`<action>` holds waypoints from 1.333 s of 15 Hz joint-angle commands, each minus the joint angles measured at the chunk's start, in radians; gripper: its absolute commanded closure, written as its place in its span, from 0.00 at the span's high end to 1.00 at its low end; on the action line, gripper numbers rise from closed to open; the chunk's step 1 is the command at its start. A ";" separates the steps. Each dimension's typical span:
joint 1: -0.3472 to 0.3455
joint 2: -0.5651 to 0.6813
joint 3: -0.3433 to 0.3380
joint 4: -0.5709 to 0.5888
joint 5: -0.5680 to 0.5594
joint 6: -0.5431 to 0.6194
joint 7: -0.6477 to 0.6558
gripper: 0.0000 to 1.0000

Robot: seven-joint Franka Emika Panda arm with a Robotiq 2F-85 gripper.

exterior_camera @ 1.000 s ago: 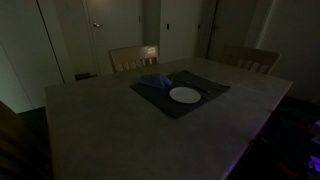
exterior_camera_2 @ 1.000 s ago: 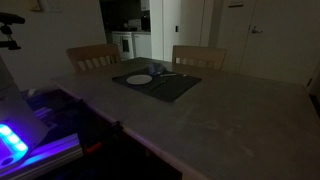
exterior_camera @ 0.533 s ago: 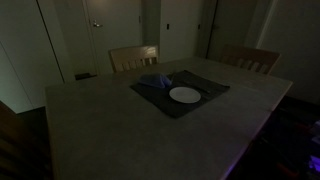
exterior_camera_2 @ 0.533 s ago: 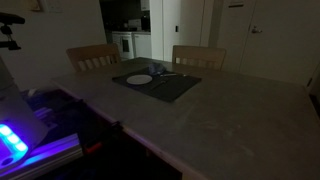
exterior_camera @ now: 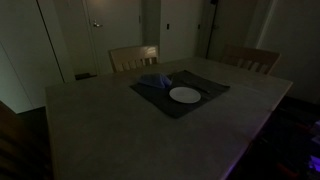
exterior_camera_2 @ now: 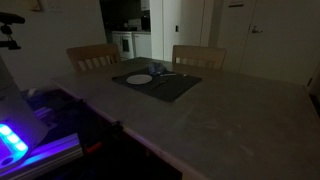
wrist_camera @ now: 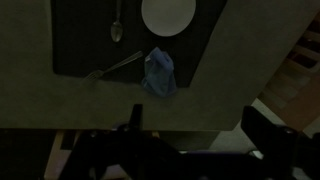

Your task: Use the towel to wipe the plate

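Note:
A white plate (exterior_camera: 185,95) lies on a dark placemat (exterior_camera: 205,85) on the table; it also shows in the other exterior view (exterior_camera_2: 139,79) and at the top of the wrist view (wrist_camera: 167,14). A crumpled blue towel (wrist_camera: 159,73) lies at the placemat's edge beside the plate, and shows in both exterior views (exterior_camera: 156,82) (exterior_camera_2: 162,72). My gripper (wrist_camera: 195,120) is open and empty, high above the table, apart from the towel. Part of the arm is in the second exterior view, at the left.
A spoon (wrist_camera: 117,28) and a fork (wrist_camera: 122,66) lie on the placemat (wrist_camera: 90,40). Wooden chairs (exterior_camera: 133,57) (exterior_camera: 250,59) stand at the table's far side. The table edge (wrist_camera: 300,60) drops to the floor. The room is dim.

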State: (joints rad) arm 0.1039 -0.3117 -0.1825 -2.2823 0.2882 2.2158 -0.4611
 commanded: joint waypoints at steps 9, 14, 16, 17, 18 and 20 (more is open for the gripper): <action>-0.024 0.308 0.071 0.189 0.025 -0.010 -0.152 1.00; -0.049 0.331 0.116 0.192 0.015 -0.001 -0.136 1.00; -0.052 0.351 0.121 0.207 0.013 -0.001 -0.141 1.00; -0.053 0.353 0.122 0.210 0.013 -0.002 -0.142 1.00; -0.050 0.345 0.124 0.204 0.000 -0.004 -0.134 1.00; -0.049 0.373 0.138 0.222 -0.019 0.007 -0.154 1.00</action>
State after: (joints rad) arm 0.0829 0.0406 -0.0879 -2.0727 0.2981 2.2157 -0.6039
